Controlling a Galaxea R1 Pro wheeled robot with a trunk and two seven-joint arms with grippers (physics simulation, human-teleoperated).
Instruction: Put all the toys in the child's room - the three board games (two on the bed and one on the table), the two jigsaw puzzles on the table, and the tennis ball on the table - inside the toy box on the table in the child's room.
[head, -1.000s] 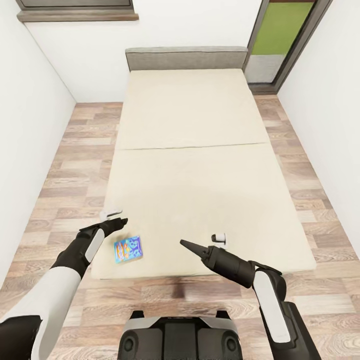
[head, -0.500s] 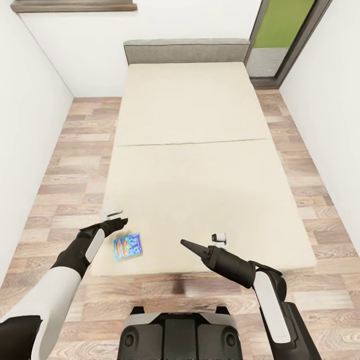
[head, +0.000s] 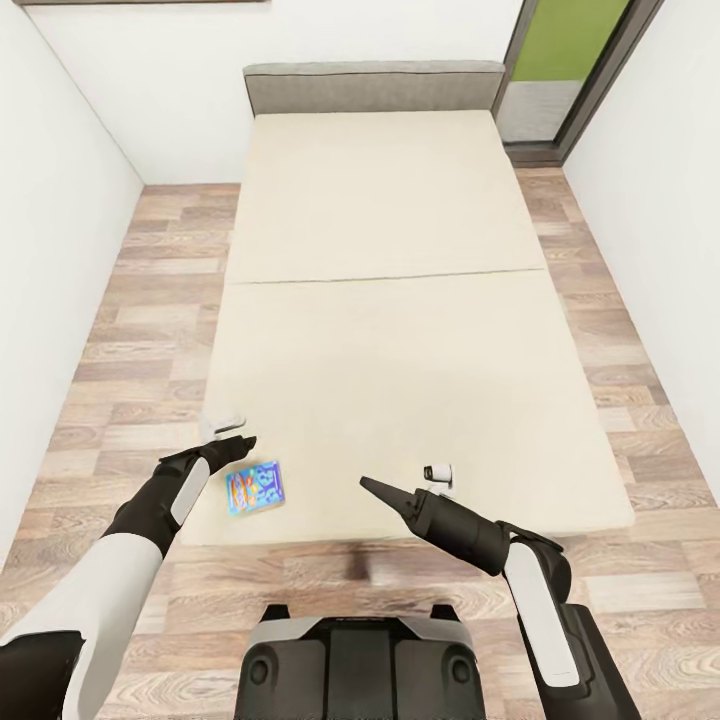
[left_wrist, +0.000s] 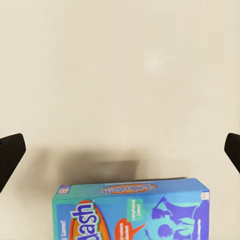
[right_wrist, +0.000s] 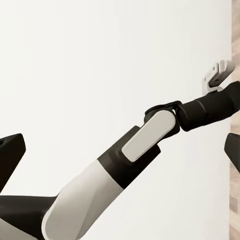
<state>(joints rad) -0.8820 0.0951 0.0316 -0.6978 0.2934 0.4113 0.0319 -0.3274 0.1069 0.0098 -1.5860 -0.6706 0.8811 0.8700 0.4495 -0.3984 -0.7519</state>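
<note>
Closer now, bed holds blue board game lettered "dash".

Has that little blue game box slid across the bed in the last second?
No. The game box keeps its spot near the bed's near-left corner; the whole view shifted, so the camera moved.

Bed runs lengthwise ahead of robot, headboard at far end against back wall. Board game lies flat on mattress, near corner, left side, close to foot edge. L gripper sits just beyond & left of board game, over bed's left edge. R gripper sits over foot end, right of board game, well apart. Window at far right, beside headboard. Floor flanks bed both sides.
</note>
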